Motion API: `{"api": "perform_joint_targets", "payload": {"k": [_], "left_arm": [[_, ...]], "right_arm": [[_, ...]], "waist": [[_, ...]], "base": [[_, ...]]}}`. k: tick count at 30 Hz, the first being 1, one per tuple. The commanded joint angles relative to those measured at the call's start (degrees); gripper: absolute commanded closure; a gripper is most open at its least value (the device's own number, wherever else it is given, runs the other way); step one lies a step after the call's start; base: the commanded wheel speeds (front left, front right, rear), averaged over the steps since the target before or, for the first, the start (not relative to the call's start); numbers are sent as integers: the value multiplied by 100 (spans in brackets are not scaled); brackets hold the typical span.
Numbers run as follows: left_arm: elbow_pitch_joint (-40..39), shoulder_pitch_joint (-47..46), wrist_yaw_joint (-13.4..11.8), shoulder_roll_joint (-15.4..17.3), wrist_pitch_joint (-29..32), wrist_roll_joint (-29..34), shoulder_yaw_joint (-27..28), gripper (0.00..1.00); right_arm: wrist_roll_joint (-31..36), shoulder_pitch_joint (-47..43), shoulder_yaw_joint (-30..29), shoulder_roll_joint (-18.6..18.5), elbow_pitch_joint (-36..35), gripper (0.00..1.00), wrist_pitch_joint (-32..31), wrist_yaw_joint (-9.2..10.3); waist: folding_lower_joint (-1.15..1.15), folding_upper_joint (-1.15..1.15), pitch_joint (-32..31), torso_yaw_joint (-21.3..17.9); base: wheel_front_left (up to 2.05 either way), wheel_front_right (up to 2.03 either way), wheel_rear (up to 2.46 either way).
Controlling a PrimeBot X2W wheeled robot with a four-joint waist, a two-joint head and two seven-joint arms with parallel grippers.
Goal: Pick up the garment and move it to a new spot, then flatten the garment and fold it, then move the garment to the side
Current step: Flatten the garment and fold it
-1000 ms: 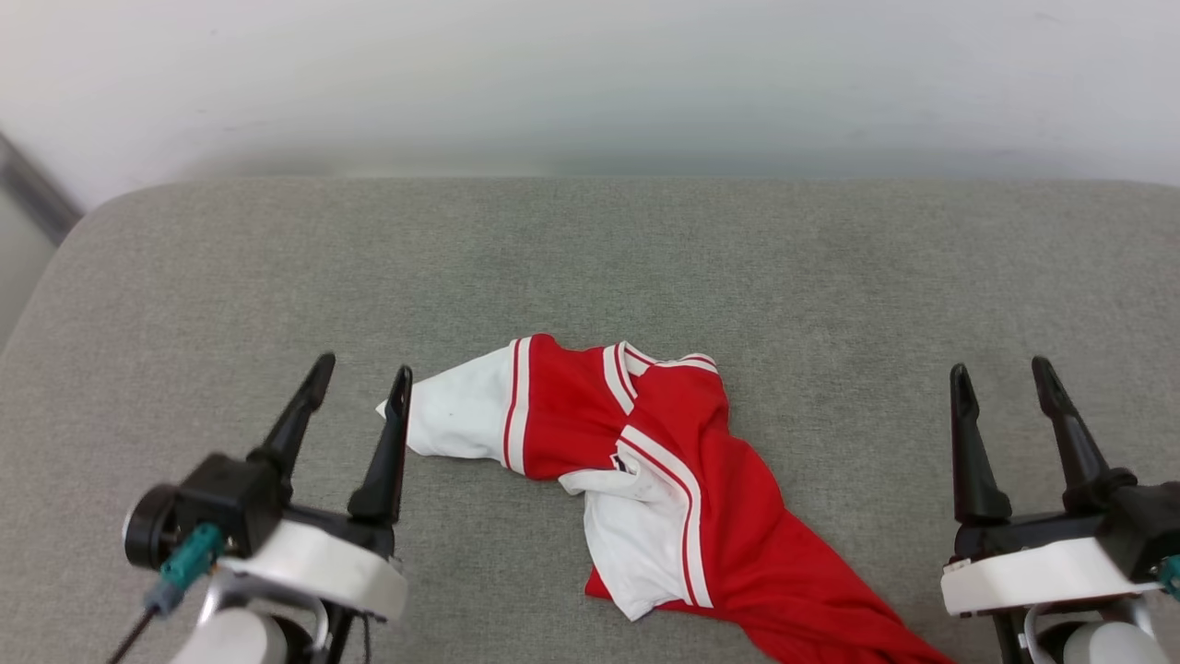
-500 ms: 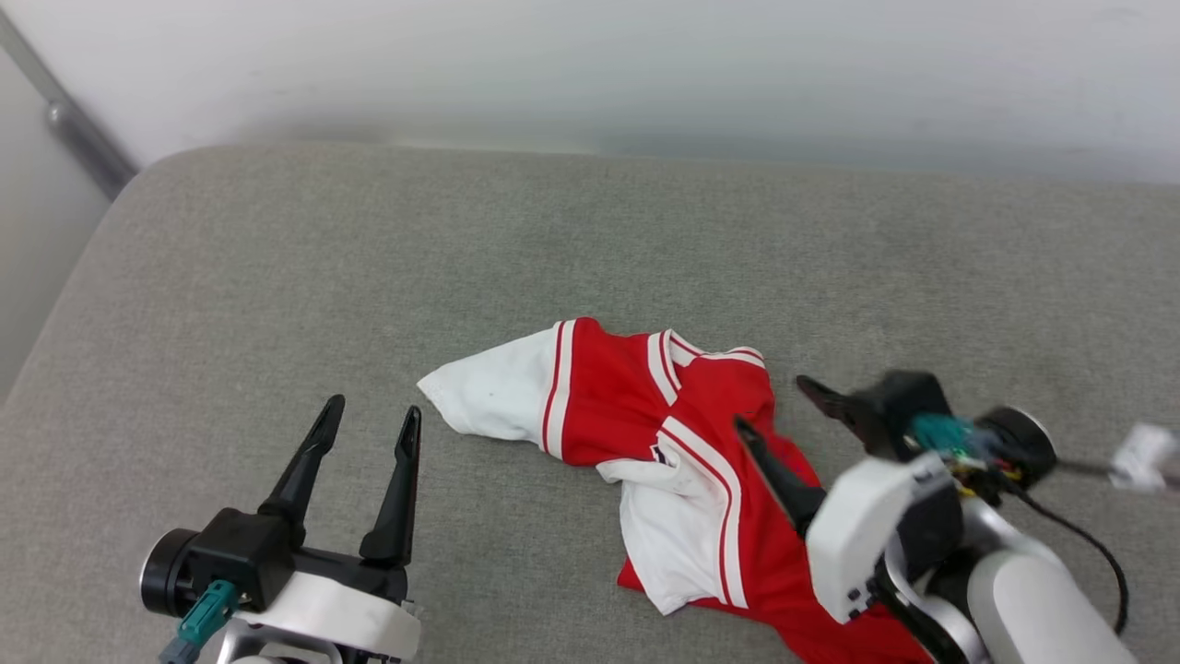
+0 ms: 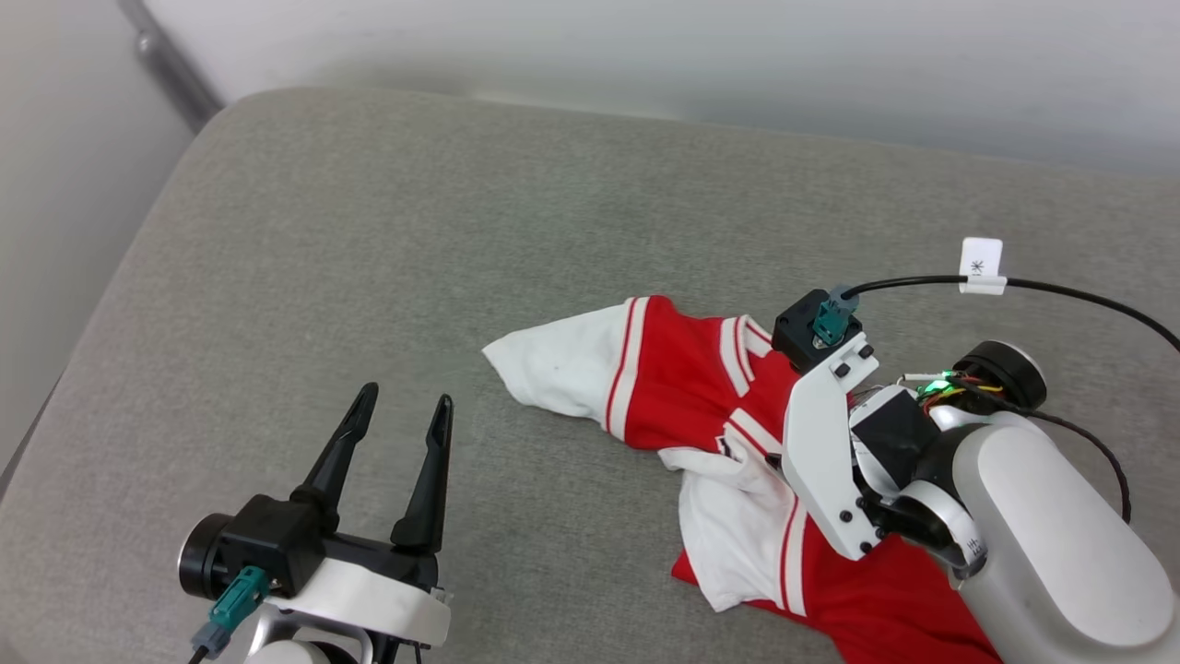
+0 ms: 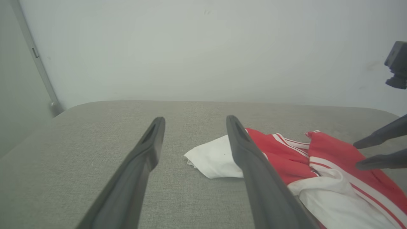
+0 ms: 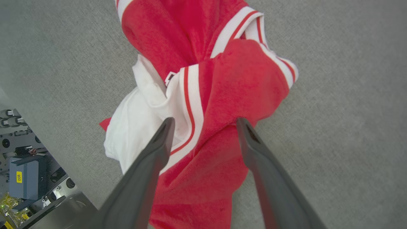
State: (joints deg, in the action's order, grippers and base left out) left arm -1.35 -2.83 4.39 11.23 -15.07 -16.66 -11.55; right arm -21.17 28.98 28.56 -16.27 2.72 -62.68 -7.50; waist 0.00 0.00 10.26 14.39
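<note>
Garment (image 5: 241, 82) looks soft and limp; the bunched red fold between the spread right gripper (image 5: 205, 121) suits pinching.

location type: robotics lab (plain test bay). indicators: grey padded bench (image 3: 369, 231), bare white wall (image 4: 203, 47), exposed electronics (image 5: 24, 178).

Red garment (image 3: 673, 387) with white sleeves and red-and-white striped trim, against a grey, finely woven upholstered surface (image 3: 369, 231). The left hand (image 3: 407, 395) and right hand (image 5: 205, 120) have black fingers on white housings, each with a teal connector (image 3: 230, 604). A white tag (image 3: 981, 265) marks a black cable (image 3: 903, 279). The wall (image 3: 645, 46) is off-white.
</note>
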Motion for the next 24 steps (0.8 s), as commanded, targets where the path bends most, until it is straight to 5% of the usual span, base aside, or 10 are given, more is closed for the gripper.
{"api": "perform_joint_targets", "payload": {"k": [1, 8, 9, 10, 24], "left_arm": [[39, -59, 66, -58, -14, 48, 52, 0], [154, -59, 206, -253, -14, 180, 178, 0], [166, -60, 216, -276, -14, 200, 191, 0], [176, -62, 234, -303, -14, 204, 202, 0], [292, -65, 299, -327, -14, 303, 387, 0]], "right_arm": [[48, 112, 23, -33, 116, 0, -29, 2], [152, 129, -28, -87, 579, 0, 243, 2], [184, 142, -33, -107, 619, 58, 302, 2], [209, 161, -25, -121, 631, 100, 380, 2], [-147, -189, -932, -147, 65, 100, 1319, 3]], "waist": [[0, 0, 88, 160], [0, 0, 217, 360], [0, 0, 231, 366], [0, 0, 244, 367], [0, 0, 46, -151]], "base": [[0, 0, 0], [0, 0, 0], [0, 0, 0], [0, 0, 0], [0, 0, 0]]}}
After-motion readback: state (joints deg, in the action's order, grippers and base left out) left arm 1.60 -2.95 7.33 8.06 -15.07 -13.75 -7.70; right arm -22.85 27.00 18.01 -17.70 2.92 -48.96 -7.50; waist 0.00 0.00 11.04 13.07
